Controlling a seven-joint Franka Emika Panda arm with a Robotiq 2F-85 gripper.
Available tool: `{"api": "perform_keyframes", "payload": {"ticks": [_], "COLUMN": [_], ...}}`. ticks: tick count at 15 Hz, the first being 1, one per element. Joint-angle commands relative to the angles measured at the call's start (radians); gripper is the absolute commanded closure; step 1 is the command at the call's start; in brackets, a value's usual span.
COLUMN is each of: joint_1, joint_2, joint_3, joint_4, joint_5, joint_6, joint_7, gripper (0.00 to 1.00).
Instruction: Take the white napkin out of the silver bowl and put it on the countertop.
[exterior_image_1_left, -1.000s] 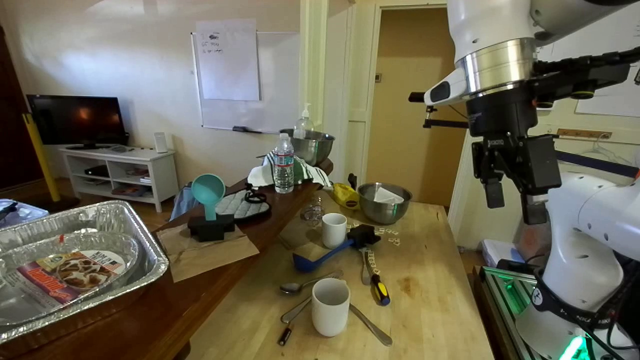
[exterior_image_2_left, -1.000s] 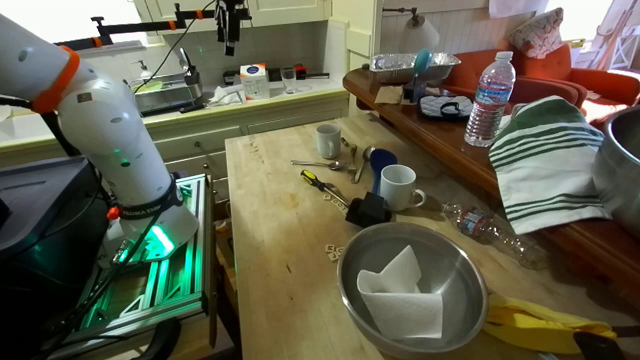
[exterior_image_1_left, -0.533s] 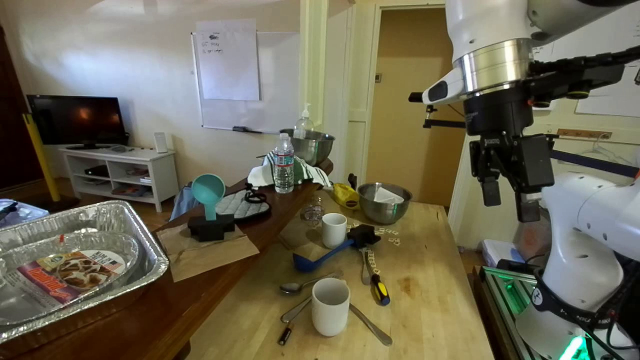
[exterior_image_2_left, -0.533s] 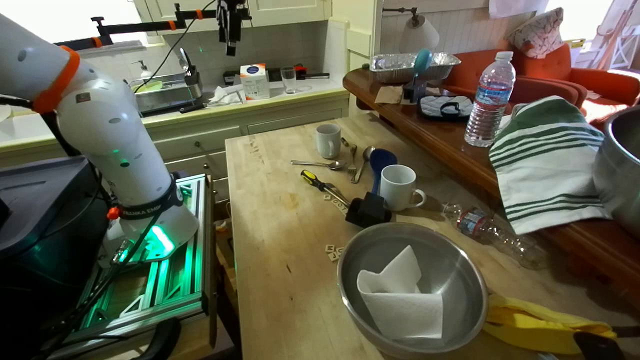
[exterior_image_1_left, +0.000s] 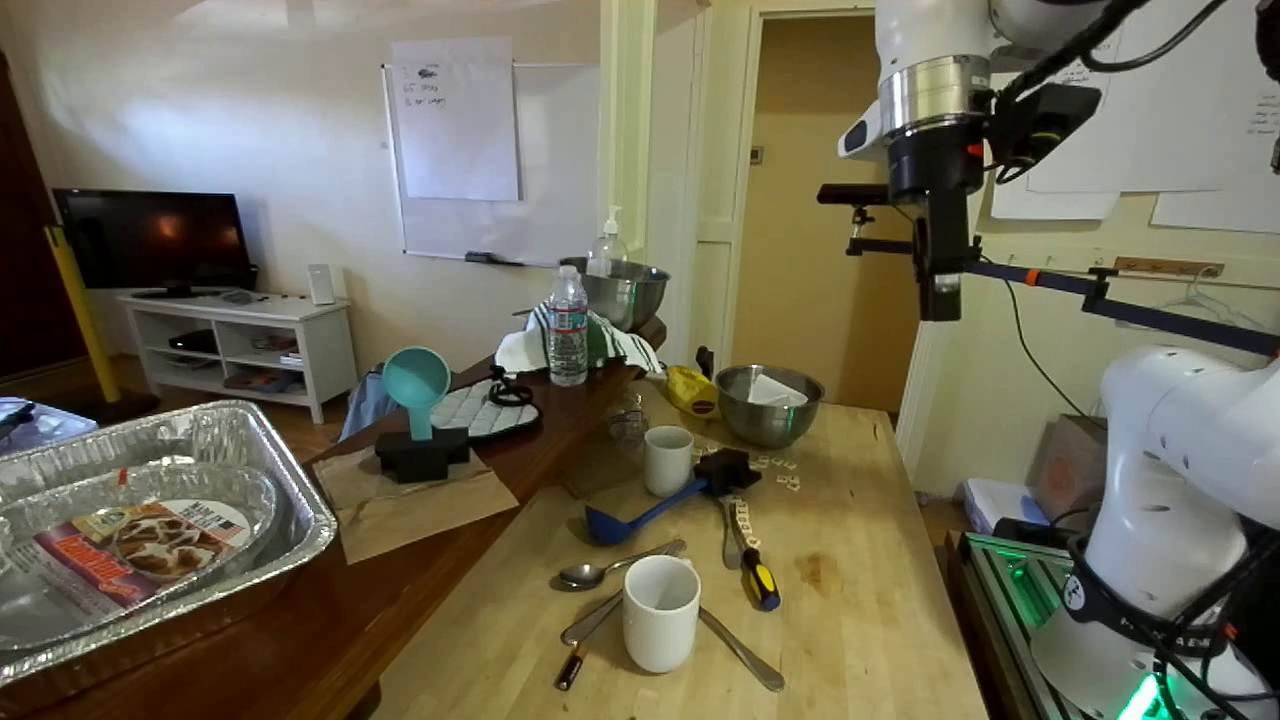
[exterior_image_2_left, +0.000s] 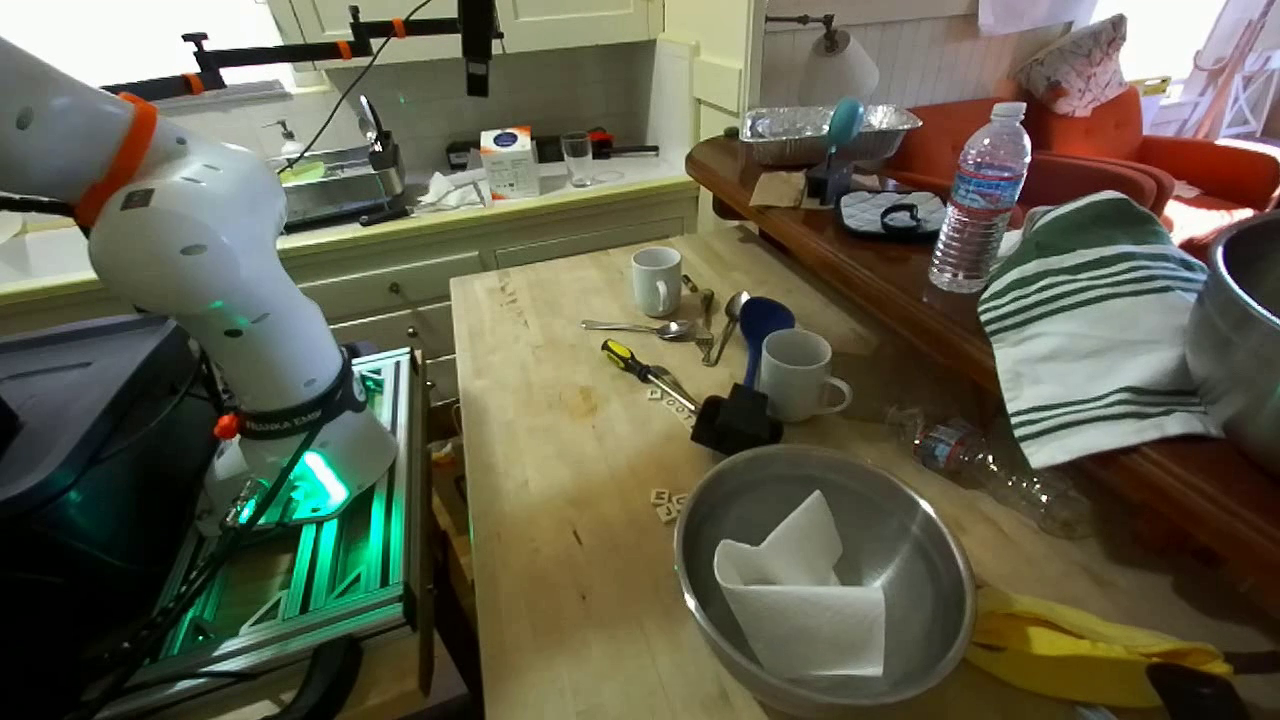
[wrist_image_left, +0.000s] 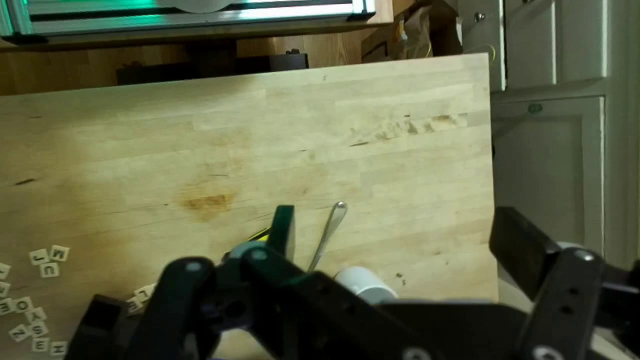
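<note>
A folded white napkin lies in the silver bowl and leans against its inner wall. The napkin also shows above the rim of the bowl in an exterior view. The bowl stands on the wooden countertop. My gripper hangs high above the countertop, well apart from the bowl, and is seen edge-on in both exterior views. In the wrist view the gripper is open and empty, its fingers wide apart over the countertop. Napkin and bowl are out of the wrist view.
White mugs, a blue ladle, a black block, a screwdriver, letter tiles and cutlery lie on the countertop. A yellow bag and an empty bottle lie near the bowl. A raised brown ledge borders the countertop.
The gripper has turned about its vertical axis, from angled to edge-on, and has risen a little, shifting left in an exterior view. The napkin and bowl have not moved.
</note>
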Motion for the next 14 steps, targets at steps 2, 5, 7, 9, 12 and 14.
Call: {"api": "perform_keyframes", "payload": {"ticks": [2,5,7,9,12,14], "joint_1": [-0.126,-0.176,-0.218,-0.247,-0.261,-0.277], "joint_2": [-0.031,0.003,0.052,0.105,0.095,0.140], "joint_3": [-0.121,-0.203,-0.235,-0.285,-0.296,-0.317], "joint_4": [0.030,0.049,0.055,0.052,0.040,0.043], "joint_5": [-0.074,-0.159,-0.259,-0.318,-0.301,-0.300], "joint_6": [-0.008,0.114,0.229,0.365,0.408,0.457], "joint_7": [-0.084,-0.205,-0.244,-0.261,-0.251,-0.259], "gripper": [0.00,0.00,0.00,0.00,0.00,0.00]}}
